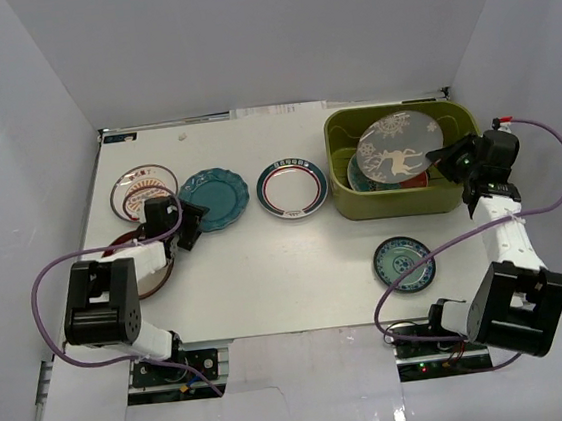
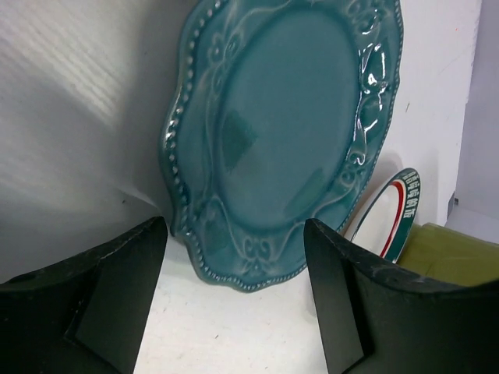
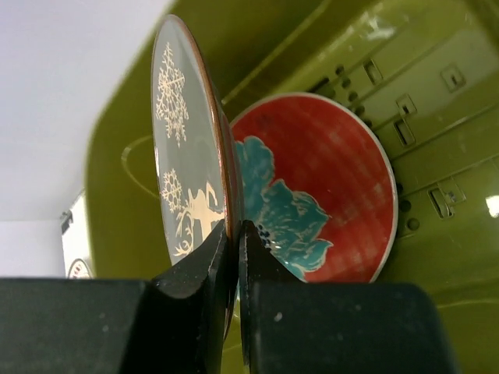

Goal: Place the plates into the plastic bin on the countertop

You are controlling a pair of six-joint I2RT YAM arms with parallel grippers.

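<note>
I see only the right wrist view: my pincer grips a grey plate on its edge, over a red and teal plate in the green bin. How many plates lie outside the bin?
Observer: The top view shows five on the white table; one, a dark red plate, is half hidden under the left arm.
Operator: Which is nearest to the right arm?
Observer: The small round teal-and-white plate, on the near side of the olive-green plastic bin.
Operator: Is the left pincer busy?
Observer: No, the left pincer is open, facing the teal scalloped plate.
</note>
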